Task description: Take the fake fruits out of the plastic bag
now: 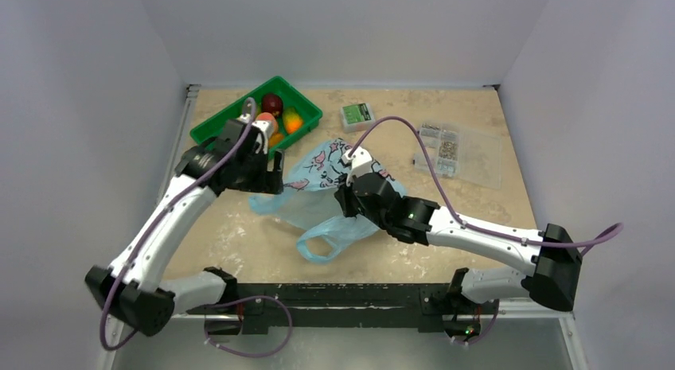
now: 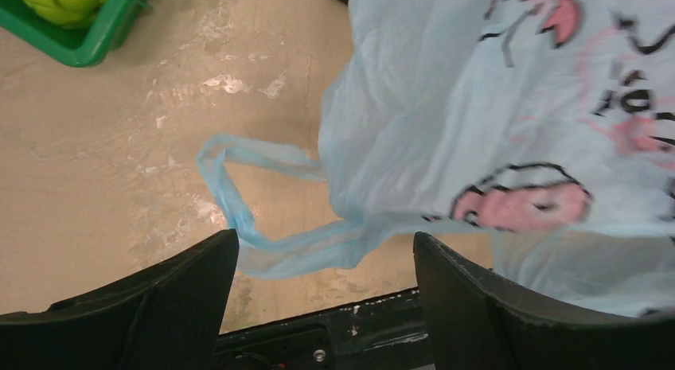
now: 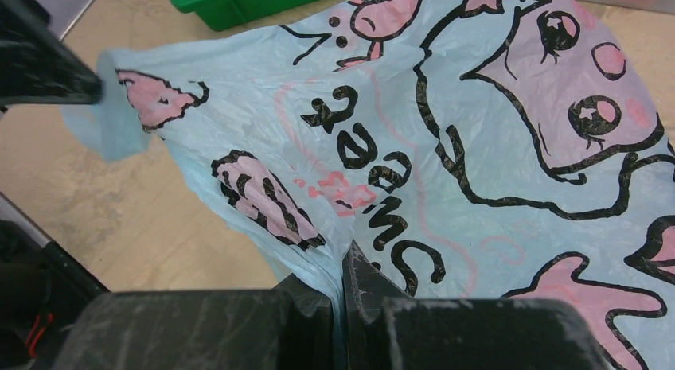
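The light-blue plastic bag (image 1: pixel 322 169) with pink-and-black cartoon prints hangs draped from my right gripper over mid-table; no fruit shows inside it. My right gripper (image 1: pixel 347 200) is shut on a bunched fold of the bag (image 3: pixel 446 131), the film pinched between its fingers (image 3: pixel 362 278). My left gripper (image 1: pixel 275 168) is open at the bag's left edge. In the left wrist view a loop handle (image 2: pixel 231 187) trails just beyond the open gripper (image 2: pixel 322 241), which holds nothing. Fake fruits sit in the green tray (image 1: pixel 213 125): a dark one (image 1: pixel 272 104), an orange one (image 1: pixel 292 122), and a yellow-green one (image 2: pixel 64 2).
A small green-and-white box (image 1: pixel 357 114) and a clear plastic organiser box (image 1: pixel 458 151) lie at the back right. The bag's second loop handle (image 1: pixel 322 244) lies towards the black front rail (image 1: pixel 342 294). Grey walls close in the table on three sides.
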